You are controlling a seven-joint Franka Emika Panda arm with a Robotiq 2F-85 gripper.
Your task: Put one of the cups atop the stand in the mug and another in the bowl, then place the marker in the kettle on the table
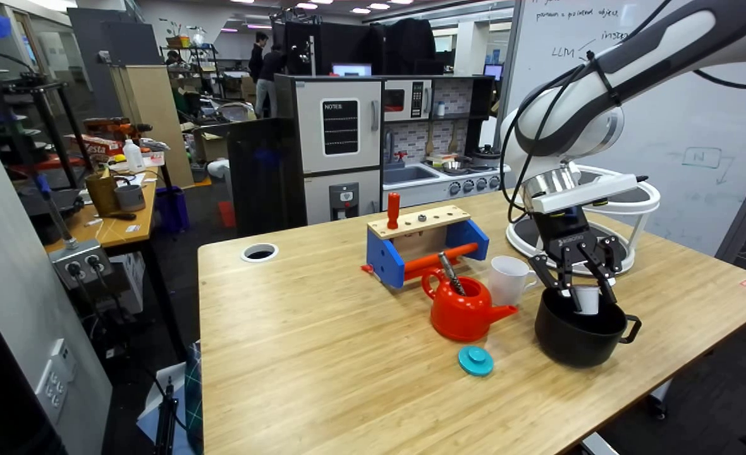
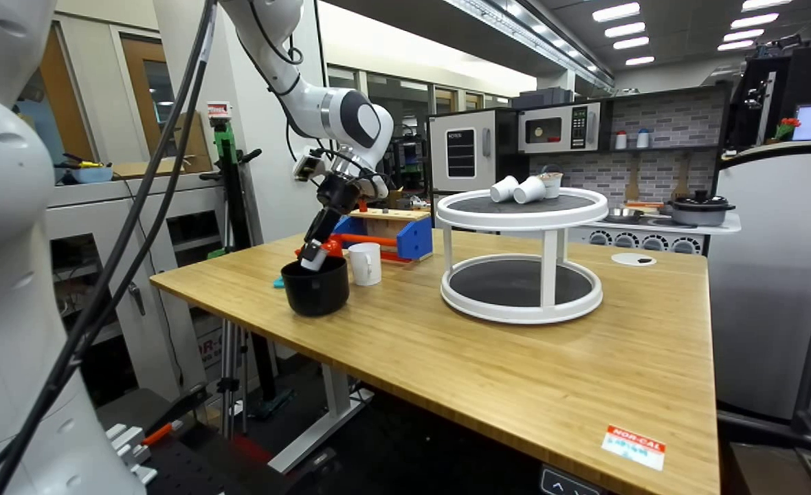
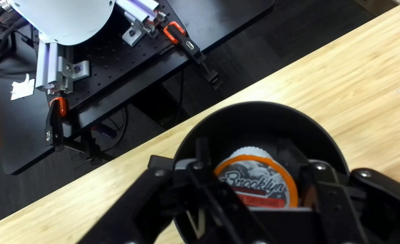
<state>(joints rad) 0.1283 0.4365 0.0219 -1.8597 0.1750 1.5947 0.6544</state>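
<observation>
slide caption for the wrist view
Black gripper holds a white cup with orange-rimmed top at the mouth of a round black bowl.

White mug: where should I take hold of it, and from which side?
Probably by its handle, coming down from above on that side: the loop juts out from the mug, looks slim enough to pinch, and points away from the kettle.
</observation>
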